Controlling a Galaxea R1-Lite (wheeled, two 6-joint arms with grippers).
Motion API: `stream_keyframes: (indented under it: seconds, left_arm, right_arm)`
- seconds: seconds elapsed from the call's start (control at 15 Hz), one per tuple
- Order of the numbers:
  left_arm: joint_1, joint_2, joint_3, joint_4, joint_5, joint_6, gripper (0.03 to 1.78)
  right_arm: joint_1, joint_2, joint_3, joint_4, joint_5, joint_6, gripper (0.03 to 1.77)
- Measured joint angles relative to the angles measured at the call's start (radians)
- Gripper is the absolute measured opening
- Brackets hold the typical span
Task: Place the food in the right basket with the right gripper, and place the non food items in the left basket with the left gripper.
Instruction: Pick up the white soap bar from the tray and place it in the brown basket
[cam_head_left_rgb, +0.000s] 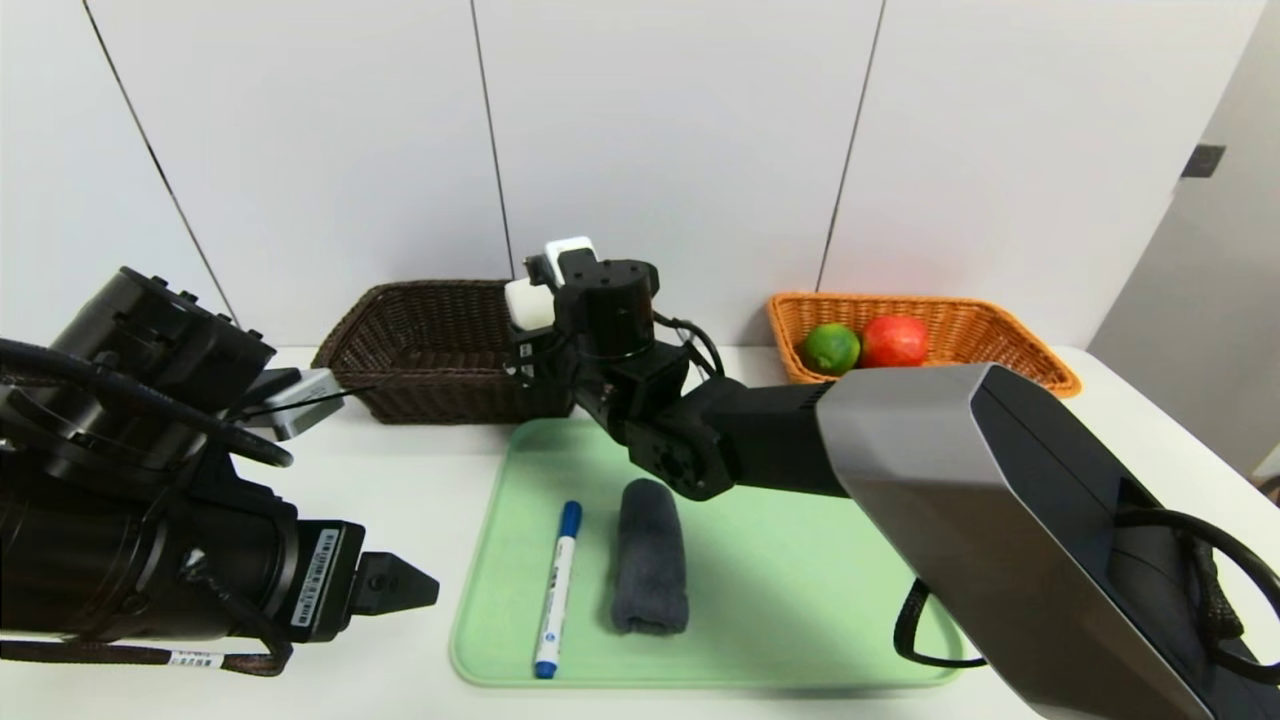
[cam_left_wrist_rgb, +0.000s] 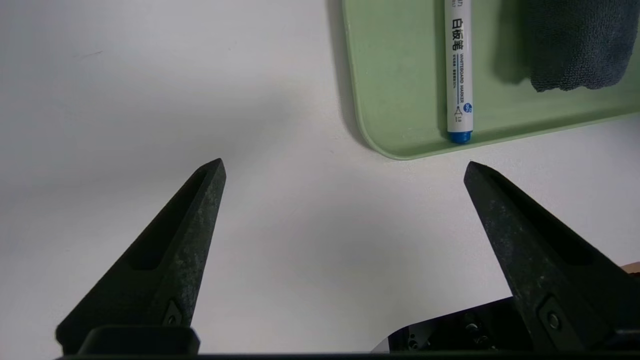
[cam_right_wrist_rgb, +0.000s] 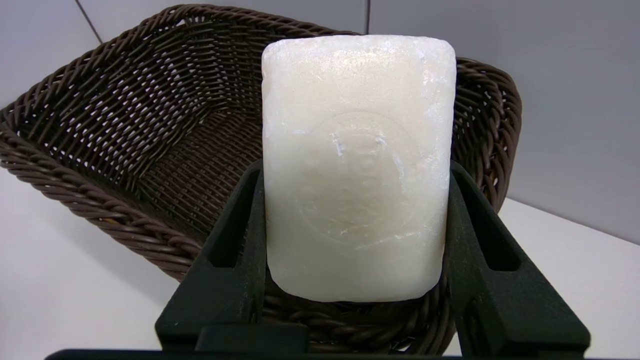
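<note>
My right gripper (cam_right_wrist_rgb: 355, 169) is shut on the white bar (cam_right_wrist_rgb: 357, 165), which hangs over the near right rim of the dark brown left basket (cam_right_wrist_rgb: 150, 115). In the head view the bar (cam_head_left_rgb: 528, 302) is at that basket's (cam_head_left_rgb: 430, 345) right end. The red apple (cam_head_left_rgb: 893, 341) and green citrus (cam_head_left_rgb: 832, 348) lie in the orange right basket (cam_head_left_rgb: 965, 322). The white marker (cam_head_left_rgb: 556, 590) with its blue cap and the rolled grey towel (cam_head_left_rgb: 648, 556) lie side by side on the green tray (cam_head_left_rgb: 800, 600). My left gripper (cam_left_wrist_rgb: 345, 163) is open above bare table, just off the tray's front left corner, near the marker's (cam_left_wrist_rgb: 459, 70) end.
The white table (cam_head_left_rgb: 400, 480) carries both baskets at the back against a white panelled wall. My right arm reaches across the tray's back half from the right. The towel's end (cam_left_wrist_rgb: 575, 45) shows in the left wrist view.
</note>
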Motion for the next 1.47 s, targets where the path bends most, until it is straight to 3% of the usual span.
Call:
stream_keyframes:
  seconds: [1.0, 1.47]
  left_arm:
    - [-0.001, -0.045, 0.032, 0.002, -0.003, 0.007, 1.69]
    - [-0.001, -0.061, 0.045, 0.000, -0.006, 0.010, 1.69]
  right_arm:
    - [0.013, -0.016, 0.000, 0.003, -0.021, -0.019, 0.97]
    - [0.022, -0.010, 0.000, 0.007, -0.044, -0.031, 1.41]
